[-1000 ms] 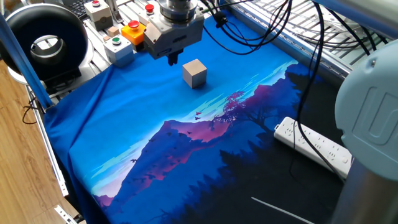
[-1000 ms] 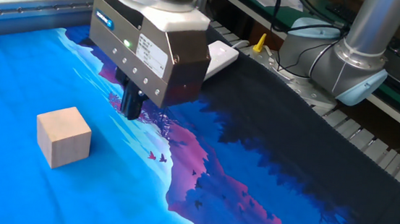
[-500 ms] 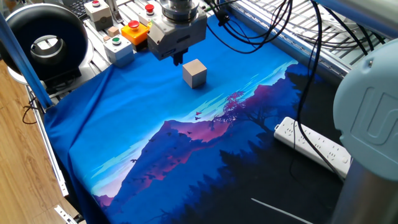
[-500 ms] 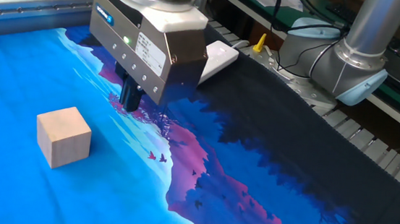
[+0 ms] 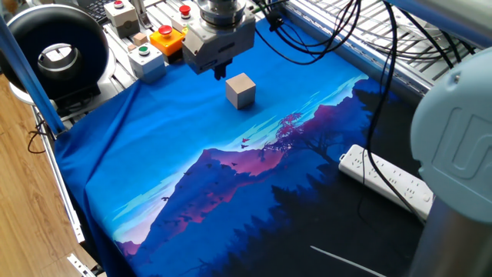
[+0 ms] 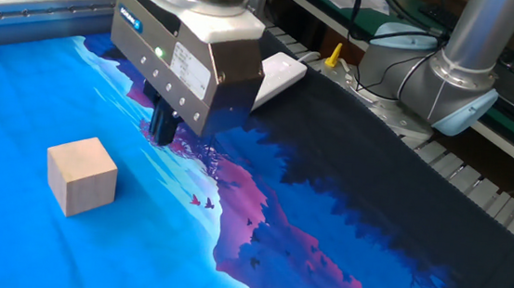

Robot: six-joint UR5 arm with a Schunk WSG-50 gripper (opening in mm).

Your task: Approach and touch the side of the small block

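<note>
The block (image 5: 241,91) sits on the blue part of the cloth (image 5: 177,154) covering the surface, resting flat and standing alone. The hand (image 5: 219,75) hangs just beside it, on the side toward the button boxes (image 5: 154,46), with its fingers closed together into a single dark tip pointing down. Over the last second the hand has drifted a short way toward the block; in the other fixed view the hand (image 6: 163,134) has slid slightly left, toward the block (image 6: 82,175), yet a clear strip of cloth still shows between them. So the approach looks under way but contact has not been made. Judging from this, what remains is a move down to the block's height and a short sideways push until the fingertip meets the block's near face.
</note>
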